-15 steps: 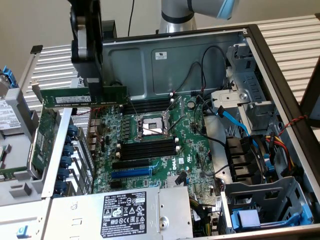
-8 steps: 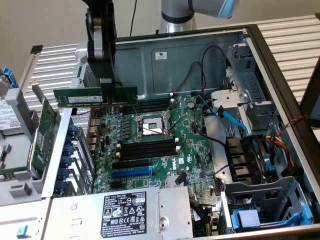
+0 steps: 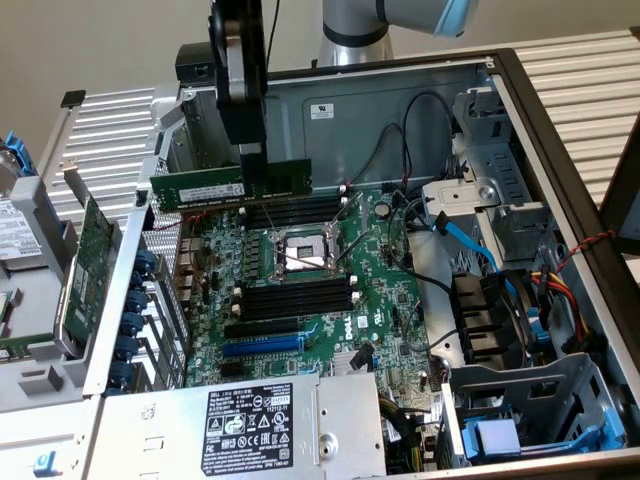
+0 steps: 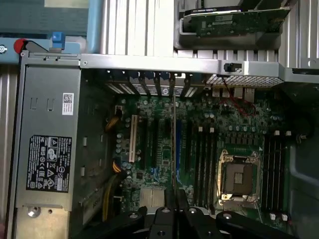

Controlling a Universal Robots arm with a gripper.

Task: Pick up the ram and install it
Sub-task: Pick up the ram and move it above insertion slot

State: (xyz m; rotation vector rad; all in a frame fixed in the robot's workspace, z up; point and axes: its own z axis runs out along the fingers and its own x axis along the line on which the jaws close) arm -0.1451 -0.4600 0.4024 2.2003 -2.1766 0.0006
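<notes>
In the exterior view, the black gripper [image 3: 252,162] hangs over the open computer case with its claw pinched narrow on the top edge of the ram [image 3: 230,186]. The stick is held level and edge-down in the air, at about 11 o'clock from the CPU socket [image 3: 300,250]. It sits just above the memory slots [image 3: 295,212] at that socket's 12 o'clock, not seated. A second bank of slots [image 3: 295,297] lies at the socket's 6 o'clock, the power supply [image 3: 250,430] beyond it, and a green expansion card [image 3: 85,270] stands outside the case at 9 o'clock. In the wrist view, the fingers [image 4: 167,201] clamp the ram [image 4: 174,144], seen edge-on as a thin line across the motherboard [image 4: 149,149].
</notes>
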